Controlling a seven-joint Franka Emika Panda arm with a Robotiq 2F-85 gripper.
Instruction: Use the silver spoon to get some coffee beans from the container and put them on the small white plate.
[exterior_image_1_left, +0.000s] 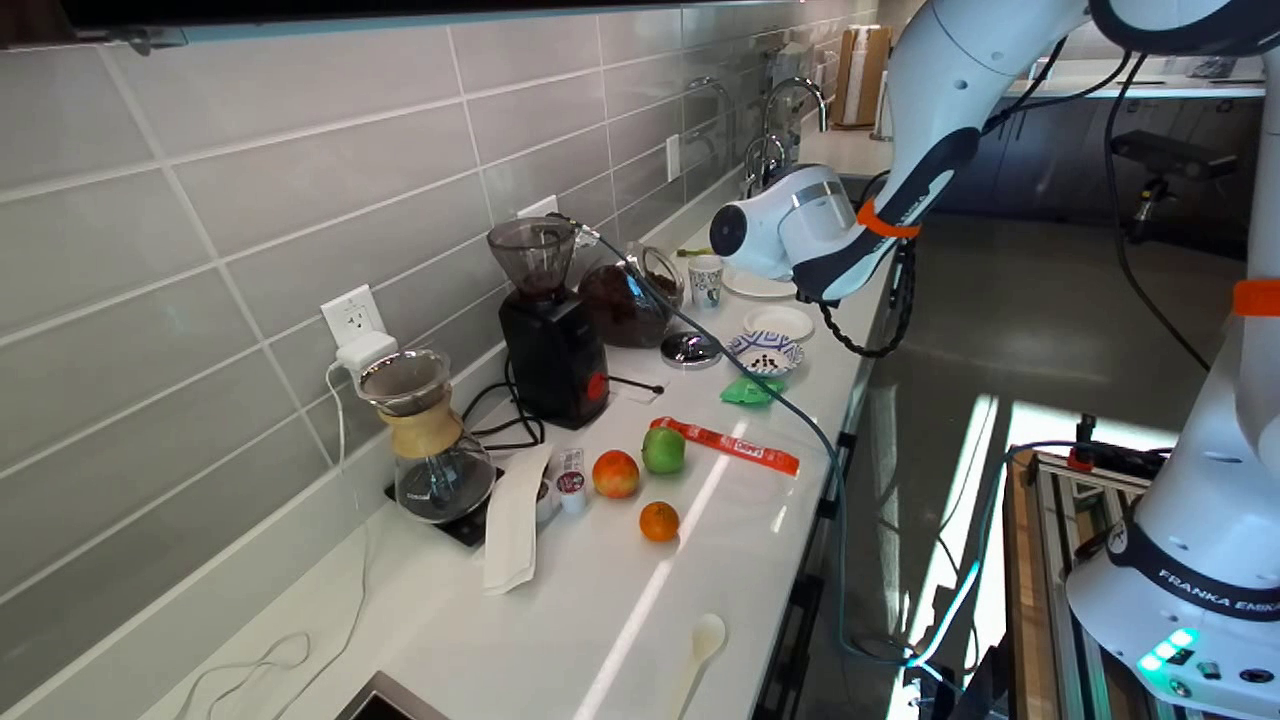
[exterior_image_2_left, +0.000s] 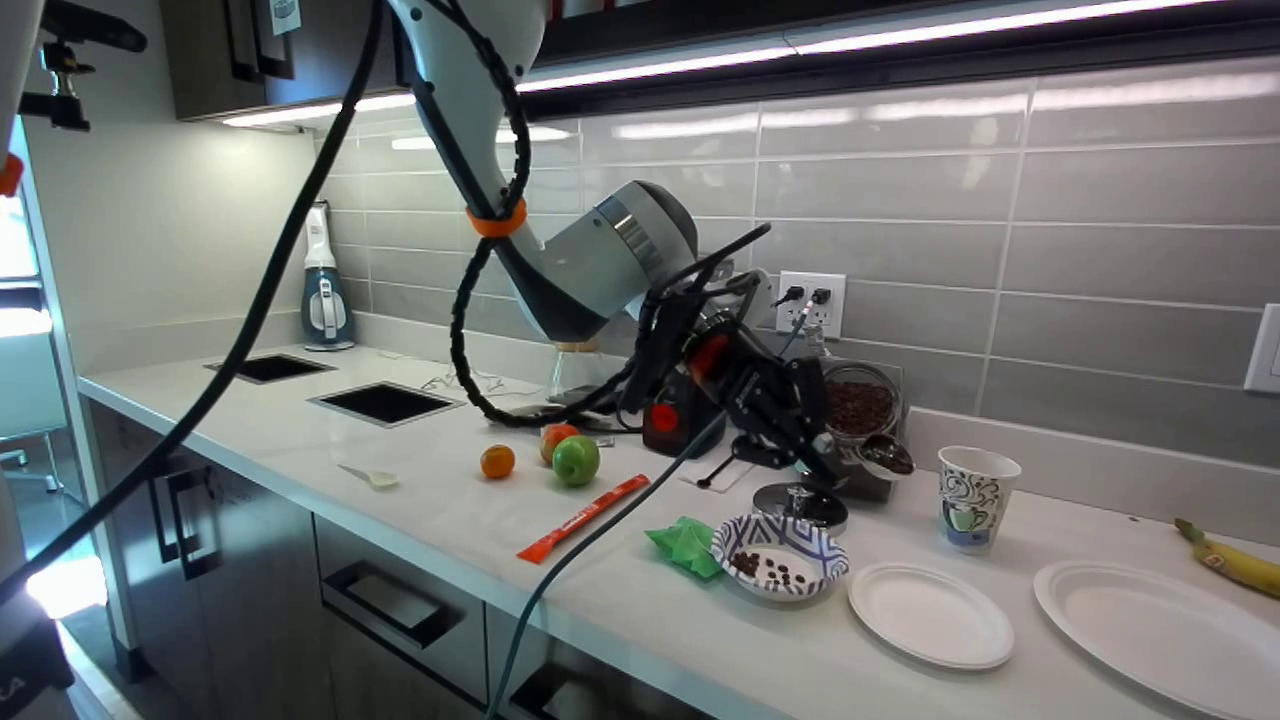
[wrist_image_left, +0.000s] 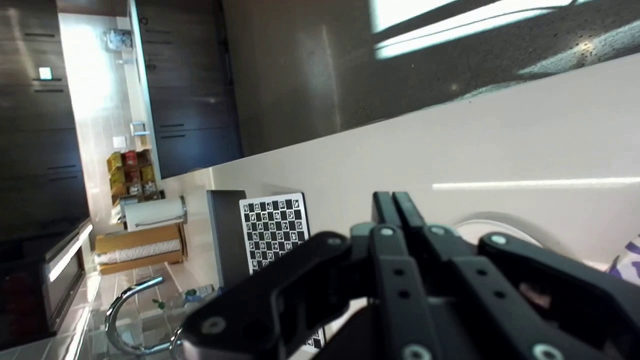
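My gripper (wrist_image_left: 392, 200) is nearly closed; a thin gap shows between its fingertips. In an exterior view the gripper (exterior_image_2_left: 828, 468) has the silver spoon (exterior_image_2_left: 887, 455) at its tips, its bowl dark inside and towards the wall. The wrist hides spoon and gripper in another exterior view. The glass container (exterior_image_2_left: 858, 408) of dark coffee beans stands tilted behind; it also shows beside the grinder (exterior_image_1_left: 625, 305). The small white plate (exterior_image_2_left: 930, 615) is bare on the counter, right of a patterned bowl (exterior_image_2_left: 780, 558) holding some beans. It shows in both exterior views (exterior_image_1_left: 779, 321).
A paper cup (exterior_image_2_left: 975, 500), large white plate (exterior_image_2_left: 1160, 630) and banana (exterior_image_2_left: 1240, 565) lie to the right. A silver lid (exterior_image_2_left: 800, 507), green packet (exterior_image_2_left: 688, 547) and red packet (exterior_image_2_left: 583, 518) lie near the bowl. Fruit (exterior_image_2_left: 575, 460) and a pale spoon (exterior_image_1_left: 708, 637) lie farther along.
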